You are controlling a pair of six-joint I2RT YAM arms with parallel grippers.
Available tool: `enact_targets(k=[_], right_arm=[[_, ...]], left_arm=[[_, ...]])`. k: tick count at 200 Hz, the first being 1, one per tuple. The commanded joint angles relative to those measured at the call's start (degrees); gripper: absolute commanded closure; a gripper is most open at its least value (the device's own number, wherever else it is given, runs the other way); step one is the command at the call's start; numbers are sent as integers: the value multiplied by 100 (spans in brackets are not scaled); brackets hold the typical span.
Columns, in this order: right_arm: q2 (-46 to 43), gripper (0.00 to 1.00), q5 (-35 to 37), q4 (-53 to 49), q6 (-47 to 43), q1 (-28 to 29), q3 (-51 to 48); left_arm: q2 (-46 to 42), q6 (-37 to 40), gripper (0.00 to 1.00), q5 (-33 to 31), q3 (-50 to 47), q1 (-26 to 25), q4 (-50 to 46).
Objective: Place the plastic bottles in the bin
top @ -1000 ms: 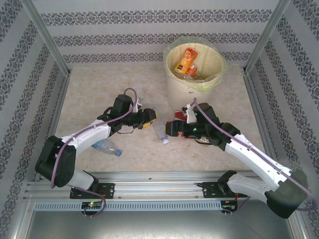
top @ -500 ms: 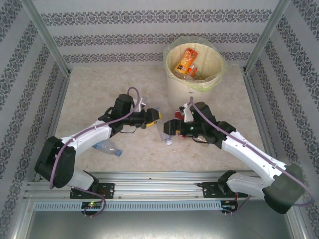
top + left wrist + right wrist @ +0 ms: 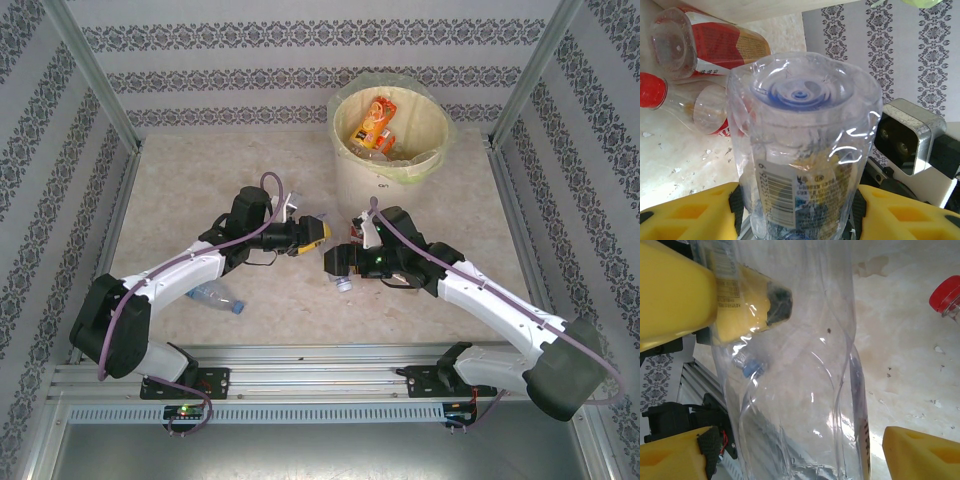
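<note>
1. My left pincer (image 3: 318,233) is part open around a clear bottle (image 3: 800,150). Its yellow fingers (image 3: 690,215) press on both sides of the bottle, down by the label with the black stripes.
2. I hold this bottle up off the table (image 3: 200,180). In my left wrist view its round bottom faces toward me.
3. My right pincer (image 3: 797,455) is open wide. One yellow finger (image 3: 920,450) stands on each side of that same bottle. I think there is a thin gap beside one finger, but the see-through plastic makes it hard to tell whether they touch.
4. My two pincers meet over the middle of the table, just in front of the bin (image 3: 360,185).
5. Two red bottles (image 3: 715,45) lie on the table just past the one I hold. One of them has a red cap (image 3: 650,90).
6. A small bottle (image 3: 212,295) lies on the table close to my left arm, well apart from the bin.
7. The bin stands at the back of the table, right of the middle. An orange bottle (image 3: 372,120) lies inside it with some clear ones.
</note>
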Motion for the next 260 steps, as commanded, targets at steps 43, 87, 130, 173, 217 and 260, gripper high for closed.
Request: enact_targets(k=[43,87,130,173,217,260], right_arm=[[34,23,-28,67,-127,59,-63],[80,31,34,51,-144,53,-43],[121,38,39,16,-171,54,35],[113,47,84,-23,-180,57,97],[-6,50,186,-99,-171,37,192],[-169,50,124,-57,-71,-23,216]], left_arm=[[36,-175,41,198,103,-92,557],[78,-176,41,223,71,-89,594],[71,-147,41,225,93,-91,522],[64,-203,33,229,108,-87,612],[-29,-187,0,193,156,-90,713],[-405,231,0,-81,164,-87,575]])
